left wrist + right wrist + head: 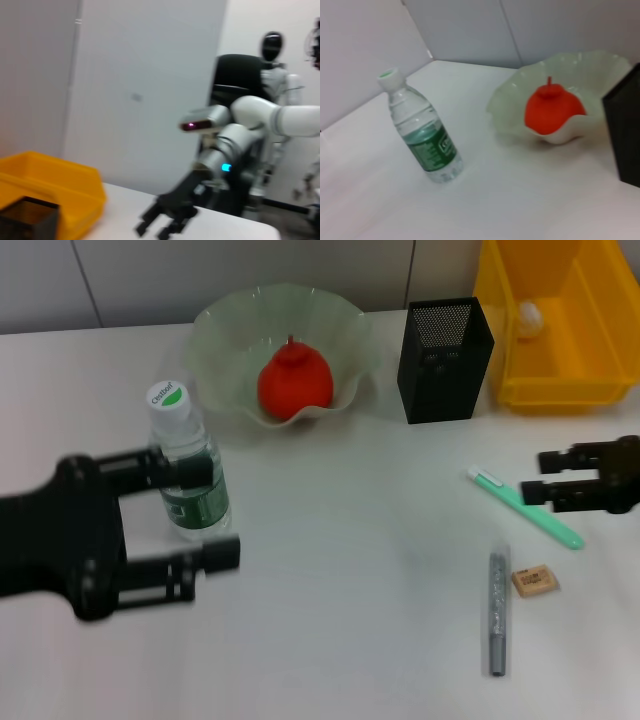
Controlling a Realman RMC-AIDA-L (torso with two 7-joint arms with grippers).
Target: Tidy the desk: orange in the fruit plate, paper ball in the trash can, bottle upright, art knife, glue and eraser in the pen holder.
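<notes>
The bottle [190, 480] [424, 131] stands upright at the left, white cap on. My left gripper [213, 512] is open just beside it, its fingers [175, 470] overlapping the bottle in the head view; the right wrist view shows the bottle standing free. The orange [295, 382] [553, 108] lies in the fruit plate [225, 330] [506, 102]. The paper ball [528, 318] rests inside the trash can [560, 388] [55, 182]. My right gripper [538, 477] [154, 230] hangs open over the green and white art knife [535, 512]. A grey glue stick [497, 612] and the eraser [532, 581] lie nearer me.
The pen holder [445, 365] [27, 217] [626, 127] stands between the fruit plate and the trash can. Bare tabletop [350, 570] stretches across the middle and front.
</notes>
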